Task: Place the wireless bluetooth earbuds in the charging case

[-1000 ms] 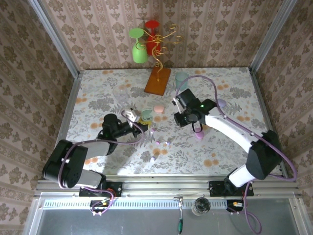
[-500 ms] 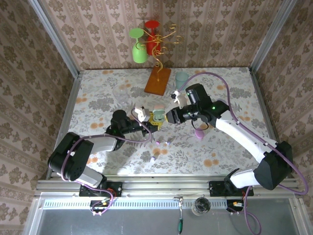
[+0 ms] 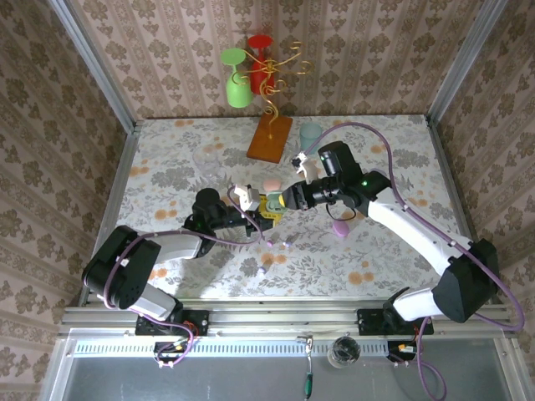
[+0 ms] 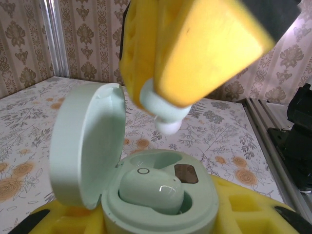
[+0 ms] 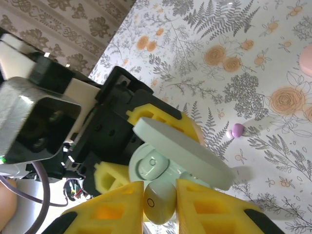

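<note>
The right tool pinches a tiny, light, glossy, likely slippery green bud by its sides just above the open case, which the left tool clamps and where a seated bud lies; a gentle side pinch suits it.

Top view: bright, even light from above, with soft dark shadows on the table around its middle and a paler, washed-out band along its near edge. Left wrist view: the yellow fingers of the right gripper and the held earbud sit close to the lens and are badly out of focus, whereas the green charging case is sharp, with a white glare patch on the glossy seated earbud. Right wrist view: crisp and well lit across the floral surface, with the case lid casting a soft grey shadow on the table.
</note>
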